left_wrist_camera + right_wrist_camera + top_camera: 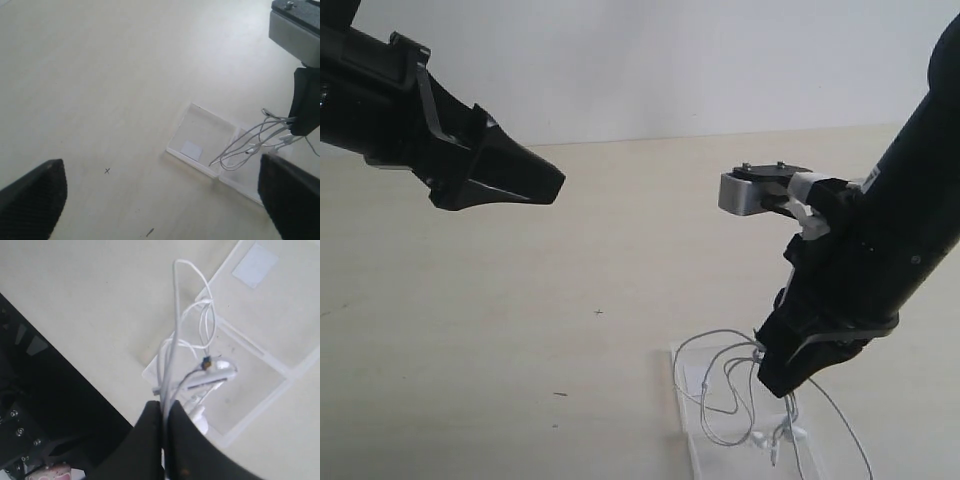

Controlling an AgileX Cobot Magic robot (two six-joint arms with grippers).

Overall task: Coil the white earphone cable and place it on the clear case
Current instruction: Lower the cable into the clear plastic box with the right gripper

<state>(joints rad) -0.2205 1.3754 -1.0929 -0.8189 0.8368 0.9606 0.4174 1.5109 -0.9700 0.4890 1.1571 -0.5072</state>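
Pinching the cable (720,372) tight, the right gripper (775,380) holds its white loops just above the open case (678,385), flat on the table (520,330). The earbuds (790,435) dangle onto the half without the sticker (191,149). The left gripper (548,182) hovers well apart, jaws spread wide, empty.

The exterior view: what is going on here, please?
The right end effector is shut on the white earphone cable, holding its bunched loops over the clear case, which lies open on the table. The earbuds hang low over the case; whether they touch it is unclear. The left end effector is open, raised to the side, holding nothing.
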